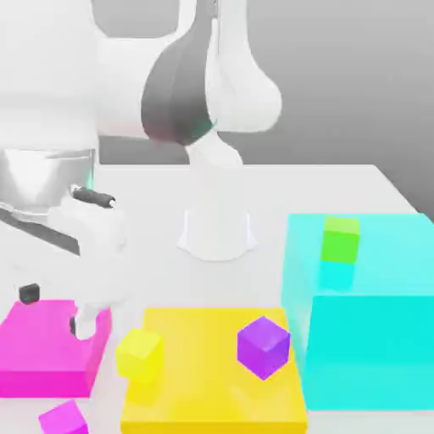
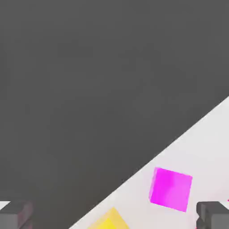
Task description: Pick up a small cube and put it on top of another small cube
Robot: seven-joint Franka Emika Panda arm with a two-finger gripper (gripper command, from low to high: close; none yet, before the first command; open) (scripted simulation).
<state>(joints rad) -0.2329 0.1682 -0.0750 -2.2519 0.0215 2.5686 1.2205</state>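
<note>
The small cube (image 1: 63, 417), bright magenta, rests on the white table at the front of the exterior view's left. The hand view shows the same small cube (image 2: 171, 188) on the table near its edge. Another small cube (image 1: 264, 346), violet-purple, sits on the wide yellow slab (image 1: 212, 398). My gripper (image 1: 55, 309) hovers over the flat magenta slab (image 1: 42, 352), behind the small magenta cube and apart from it. In the hand view the gripper (image 2: 114, 217) is open, its dark fingertips (image 2: 212, 215) wide apart with nothing between them.
A small yellow cube (image 1: 140, 353) sits at the yellow slab's left edge. A small green cube (image 1: 340, 239) tops the tall cyan block (image 1: 373, 339) on the exterior view's right. The arm's white base (image 1: 216, 229) stands mid-table behind the slabs.
</note>
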